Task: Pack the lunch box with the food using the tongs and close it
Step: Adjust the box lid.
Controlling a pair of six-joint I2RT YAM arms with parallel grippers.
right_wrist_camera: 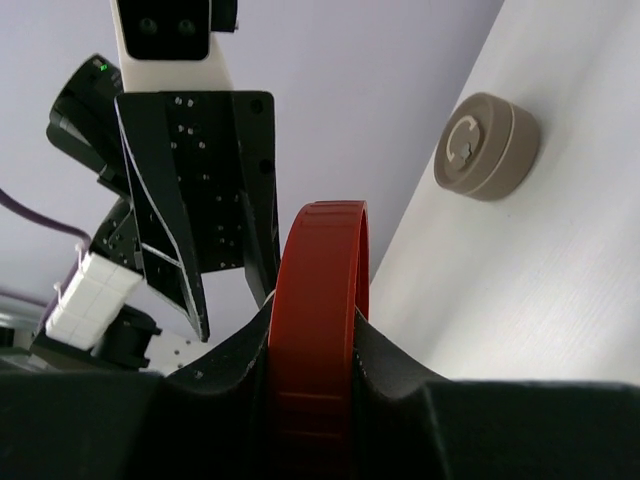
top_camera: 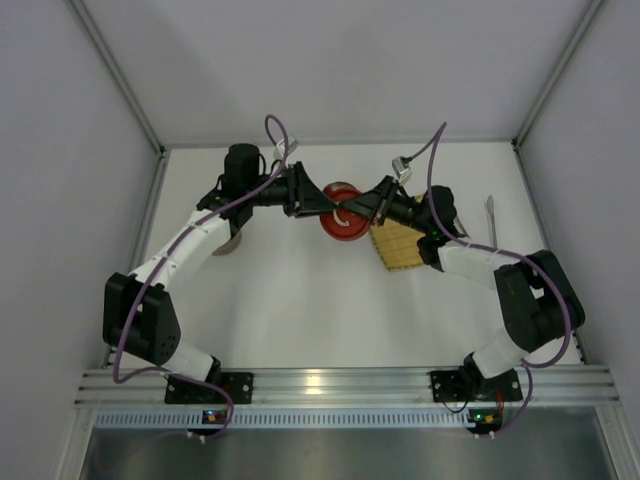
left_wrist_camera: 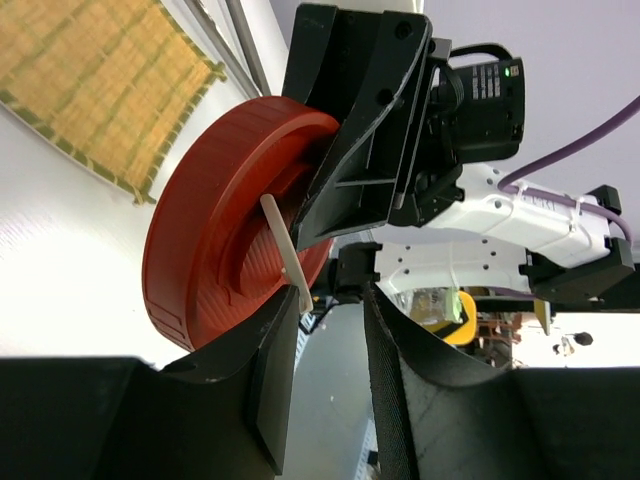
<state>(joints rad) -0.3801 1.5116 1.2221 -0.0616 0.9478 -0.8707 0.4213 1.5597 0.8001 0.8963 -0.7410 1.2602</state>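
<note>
Item: red round ribbed lunch box (left_wrist_camera: 215, 250), white handle on its face. You held it edge-on, clamped in the right tool (right_wrist_camera: 316, 318), over the far middle of the white surface (top_camera: 300, 300). Your left tool (left_wrist_camera: 333, 300) stood part-open and empty, just beside the box. Also listed: slim silver metal tongs (top_camera: 490, 215), far right; yellow bamboo mat (top_camera: 397, 247), right of the box; beige round tin (right_wrist_camera: 487, 145), left of it.

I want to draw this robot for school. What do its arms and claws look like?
The left arm and right arm are white shells with black joints, each with a purple cable running along it. The left gripper and right gripper are black, each with two wedge-shaped fingers. Their black bases sit on a silver metal rail.
</note>
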